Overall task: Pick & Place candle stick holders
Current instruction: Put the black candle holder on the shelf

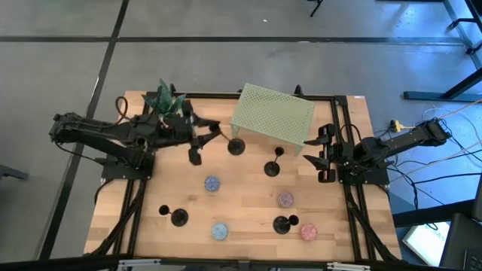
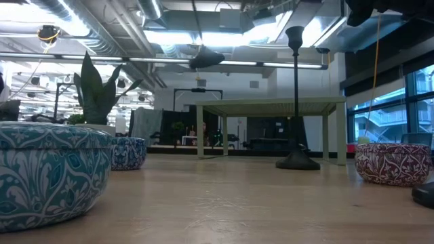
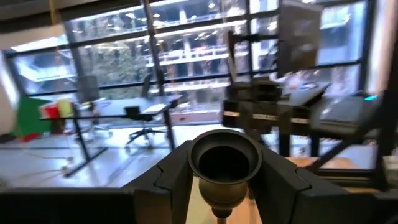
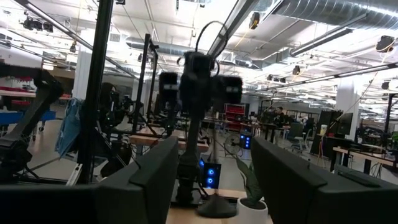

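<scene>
Left wrist view: a candle stick holder's cup sits clamped between the left gripper's fingers.
Held holder: its base shows just in front of the green mesh shelf.
Other holders: three, farther from the shelf.
Left gripper: beside the shelf.
Right gripper: spread apart, empty, at the shelf's other side.

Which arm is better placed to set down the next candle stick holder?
Left. The left gripper already grips a candle stick holder near the green mesh table; the right gripper waits, open and empty.
</scene>
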Robot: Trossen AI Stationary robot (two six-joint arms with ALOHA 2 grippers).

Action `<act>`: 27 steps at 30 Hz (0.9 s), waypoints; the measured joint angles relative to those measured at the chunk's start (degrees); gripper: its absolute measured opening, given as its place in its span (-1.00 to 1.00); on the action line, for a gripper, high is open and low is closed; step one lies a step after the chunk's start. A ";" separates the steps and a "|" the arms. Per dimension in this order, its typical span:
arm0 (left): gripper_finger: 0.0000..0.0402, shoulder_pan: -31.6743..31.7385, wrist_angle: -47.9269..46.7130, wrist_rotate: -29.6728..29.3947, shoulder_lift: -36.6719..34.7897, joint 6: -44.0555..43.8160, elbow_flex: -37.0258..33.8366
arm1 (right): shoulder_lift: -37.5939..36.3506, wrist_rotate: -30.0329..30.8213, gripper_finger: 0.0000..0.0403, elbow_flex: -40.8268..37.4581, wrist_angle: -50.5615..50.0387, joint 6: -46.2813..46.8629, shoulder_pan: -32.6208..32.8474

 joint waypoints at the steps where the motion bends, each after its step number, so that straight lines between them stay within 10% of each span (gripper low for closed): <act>1: -0.32 1.25 -1.32 0.08 1.39 0.11 2.00 | 0.00 0.00 0.04 0.00 0.00 0.02 0.00; 27: -0.32 38.47 5.84 25.31 31.69 -8.54 21.93 | 0.00 0.00 0.04 0.00 -0.39 -0.14 0.01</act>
